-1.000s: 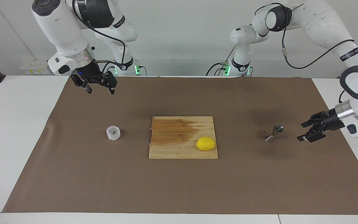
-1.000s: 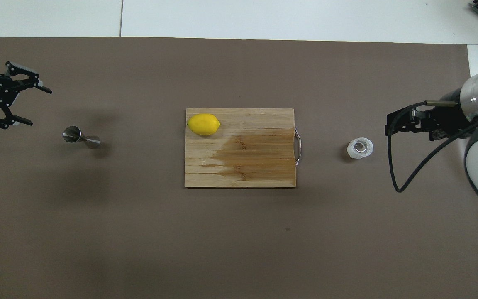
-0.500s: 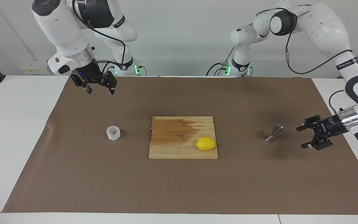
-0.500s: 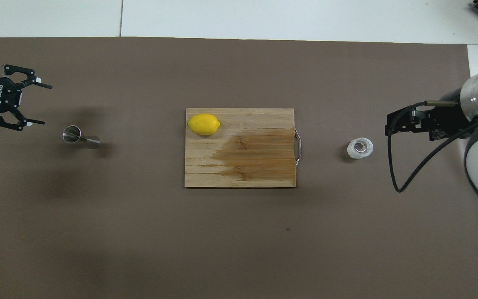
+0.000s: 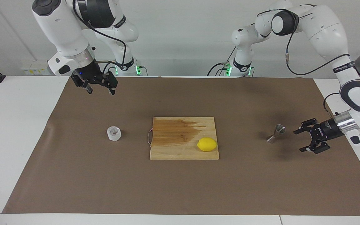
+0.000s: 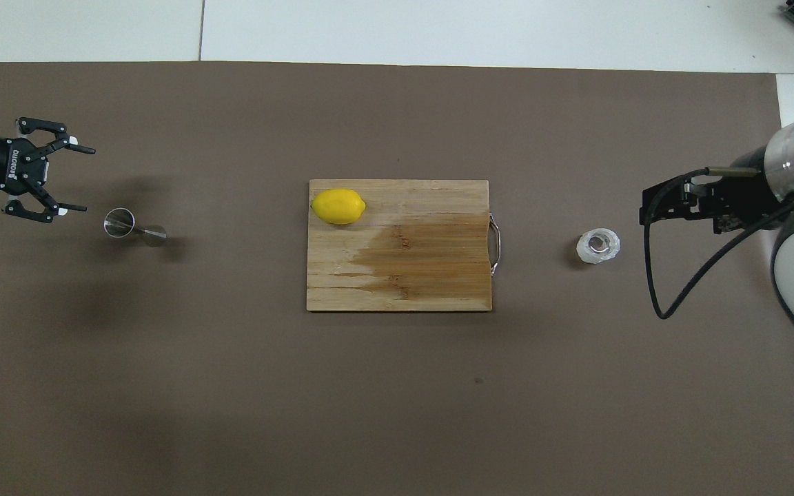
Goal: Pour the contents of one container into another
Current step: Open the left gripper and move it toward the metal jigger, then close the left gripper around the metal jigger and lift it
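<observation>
My right gripper (image 5: 98, 90) hangs high over the brown mat (image 5: 180, 187) toward the right arm's end, fingers apart and holding nothing; I judge it is waiting. The clear faceted cup (image 5: 113, 133) stands upright on the mat near it, untouched, well apart from the wooden cutting board (image 5: 183, 153) in the middle, where a lemon (image 5: 207, 144) lies on a corner. I read the wide spacing as room for each arm to work alone. Toward the left arm's end the steel jigger (image 5: 276, 133) stands on the mat. My left gripper (image 5: 302, 140) is turned sideways just beside it, fingers spread and not touching it, which I take as lining up to grasp the narrow waist. Nothing has been poured yet.
</observation>
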